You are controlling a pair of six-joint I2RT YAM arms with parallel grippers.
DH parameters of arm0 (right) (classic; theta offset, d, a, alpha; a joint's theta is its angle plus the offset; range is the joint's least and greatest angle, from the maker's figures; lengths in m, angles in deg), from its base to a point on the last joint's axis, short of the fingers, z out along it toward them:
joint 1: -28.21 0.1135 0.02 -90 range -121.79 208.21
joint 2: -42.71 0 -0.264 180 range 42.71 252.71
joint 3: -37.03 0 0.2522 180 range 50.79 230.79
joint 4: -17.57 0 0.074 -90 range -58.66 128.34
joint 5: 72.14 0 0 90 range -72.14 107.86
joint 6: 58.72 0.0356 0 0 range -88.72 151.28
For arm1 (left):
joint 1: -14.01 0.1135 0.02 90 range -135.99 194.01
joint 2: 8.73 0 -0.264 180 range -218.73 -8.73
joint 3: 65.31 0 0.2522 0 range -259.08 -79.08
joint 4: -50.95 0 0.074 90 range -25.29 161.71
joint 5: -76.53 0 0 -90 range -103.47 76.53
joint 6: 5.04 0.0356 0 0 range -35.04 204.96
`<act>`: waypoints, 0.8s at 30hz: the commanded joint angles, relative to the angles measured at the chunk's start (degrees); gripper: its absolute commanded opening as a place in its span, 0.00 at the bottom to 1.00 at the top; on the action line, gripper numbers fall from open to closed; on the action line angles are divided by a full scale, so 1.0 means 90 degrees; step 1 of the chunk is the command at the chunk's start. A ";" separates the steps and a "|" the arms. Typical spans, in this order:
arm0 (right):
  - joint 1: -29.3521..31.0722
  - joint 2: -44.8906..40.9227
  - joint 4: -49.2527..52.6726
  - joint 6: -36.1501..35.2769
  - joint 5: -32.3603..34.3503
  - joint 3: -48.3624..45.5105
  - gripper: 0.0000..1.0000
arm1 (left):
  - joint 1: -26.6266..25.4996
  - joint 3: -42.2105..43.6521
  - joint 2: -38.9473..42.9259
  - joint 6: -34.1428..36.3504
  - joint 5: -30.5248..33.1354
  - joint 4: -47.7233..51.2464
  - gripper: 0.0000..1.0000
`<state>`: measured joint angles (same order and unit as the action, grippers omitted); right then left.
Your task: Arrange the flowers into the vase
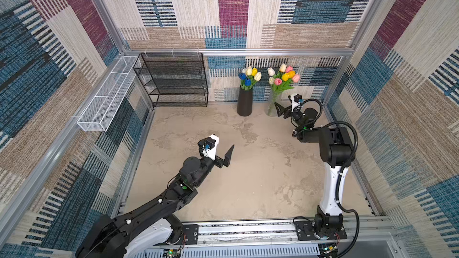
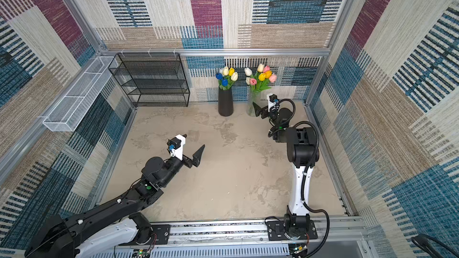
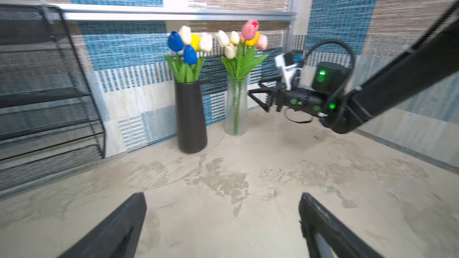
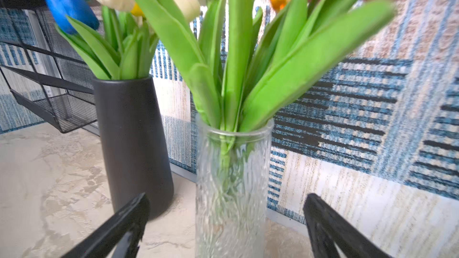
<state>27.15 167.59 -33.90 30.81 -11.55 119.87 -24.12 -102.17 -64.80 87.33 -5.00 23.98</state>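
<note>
**Woven-walled cell: tulips standing in two vases, both grippers gaping empty**

Patterned woven panels (image 1: pixel 233 8) are enclosing a mottled beige tabletop (image 1: pixel 248 182) in both top views. All the flowers (image 1: pixel 283 76) on show are standing in vases at the back wall.

The right gripper (image 4: pixel 226 196) is hovering low over the tabletop, its jaws spread wide and gripping nothing. Straight ahead of those jaws, centred on the gap between them, a ribbed glass vase (image 4: pixel 233 182) is standing upright. It is holding white, pink, yellow and orange tulips (image 3: pixel 242 38), and their green leaves (image 4: pixel 310 65) are fanning out above the jaws. The left wrist view is showing the fingertips (image 3: pixel 251 93) just beside the glass; whether they are touching it cannot be judged. Past the finger nearer the black mesh rack (image 1: pixel 173 80), a black vase (image 4: pixel 131 145) is standing just beside the glass one. It is carrying blue, white and yellow tulips (image 3: pixel 190 43).

The left gripper (image 3: pixel 222 194) is hanging over the middle of the tabletop, its jaws likewise spread wide and empty, with bare surface showing between them. Both vases are standing well ahead of these jaws, the glass one nearer their centre line. The rack is sitting ahead and off to their left.
</note>
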 commanded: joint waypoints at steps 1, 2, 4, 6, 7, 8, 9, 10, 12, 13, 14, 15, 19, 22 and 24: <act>0.0048 -0.0883 -0.1371 0.0214 0.0225 -0.1083 1.00 | 0.0324 0.0112 0.0162 0.0186 0.0851 0.0175 0.99; 0.0099 -0.1271 -0.1480 0.0237 0.0401 -0.1503 1.00 | 0.0401 0.0115 0.0194 0.0212 0.1332 0.0229 0.99; 0.0251 -0.2131 -0.1001 0.0167 0.1071 -0.2210 1.00 | 0.0526 0.0088 0.0187 0.0273 0.2586 0.0394 0.99; 0.0490 -0.3120 -0.0054 0.0110 0.2124 -0.2839 1.00 | 0.0721 0.0056 0.0110 0.0134 0.4075 0.0552 0.99; 0.0620 -0.3544 0.0068 0.0053 0.2588 -0.3229 1.00 | 0.0852 0.0069 0.0103 0.0081 0.4317 0.0739 0.99; 0.0819 -0.4024 -0.0060 -0.0049 0.3159 -0.3752 1.00 | 0.1033 0.0157 0.0088 0.0069 0.4344 0.0778 0.99; 0.1002 -0.4425 -0.0250 -0.0140 0.3656 -0.4206 1.00 | 0.1215 0.0265 0.0061 0.0036 0.4270 0.0747 0.99; 0.1127 -0.4719 -0.0336 -0.0234 0.3985 -0.4561 1.00 | 0.1390 0.0344 0.0002 -0.0019 0.4174 0.0746 0.99; 0.1297 -0.5372 0.0211 -0.0192 0.4671 -0.4943 1.00 | 0.1802 0.0459 -0.0242 -0.0211 0.3974 0.0854 0.99; 0.1308 -0.5640 0.0629 -0.0021 0.4904 -0.5039 1.00 | 0.1962 0.0443 -0.0387 -0.0327 0.3981 0.0991 0.99; 0.1308 -0.5930 0.0914 0.0130 0.5130 -0.5206 1.00 | 0.2129 0.0404 -0.0572 -0.0442 0.3962 0.1141 0.99; 0.1315 -0.6197 0.0965 0.0237 0.5301 -0.5449 1.00 | 0.2282 0.0406 -0.0764 -0.0471 0.3872 0.1172 0.99; 0.1316 -0.6473 0.0833 -0.0068 0.5407 -0.6037 1.00 | 0.2717 0.0853 -0.1720 -0.0322 0.3297 -0.0521 0.99; 0.1317 -0.6110 0.0900 -0.0181 0.5765 -0.6063 1.00 | 0.2878 0.0913 -0.2110 -0.0012 0.2887 -0.1355 0.99; 0.1310 -0.5639 0.0483 -0.0502 0.5577 -0.6082 1.00 | 0.3034 0.0852 -0.2456 0.0039 0.2640 -0.1672 0.99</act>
<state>39.02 113.67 -27.14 29.69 36.60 65.38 2.00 -94.19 -84.41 85.76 23.22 19.81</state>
